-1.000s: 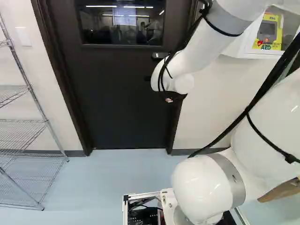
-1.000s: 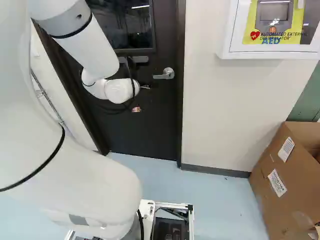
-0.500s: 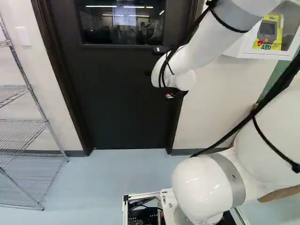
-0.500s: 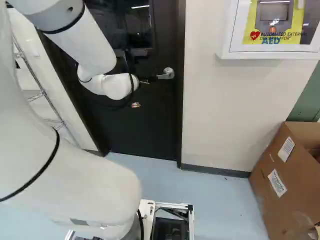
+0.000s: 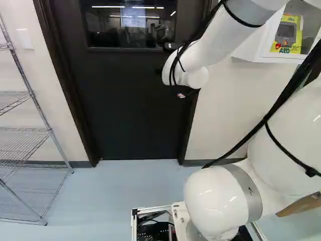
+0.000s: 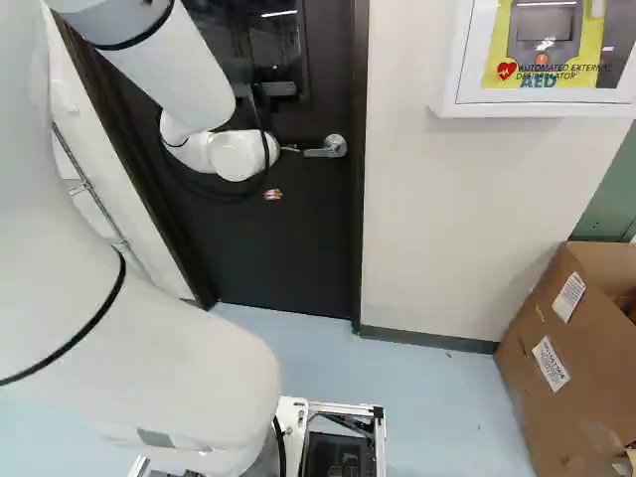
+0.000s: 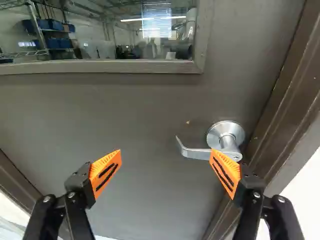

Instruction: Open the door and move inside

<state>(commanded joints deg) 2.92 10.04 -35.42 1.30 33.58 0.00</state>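
Claw (image 7: 166, 151) open and empty, facing the door (image 7: 140, 120). One finger (image 7: 226, 171) overlaps the lever handle (image 7: 195, 153) in the wrist view; whether they touch cannot be told. The lever's free end points across the space ahead of the claw, toward the other finger. The arm (image 6: 194, 84) has risen over the last half second, bringing the claw nearer the lever's height, while the base has not moved. That looks like lining up to press or grasp the lever. The door is shut, with its window (image 7: 150, 37) above the handle, so entry must wait.
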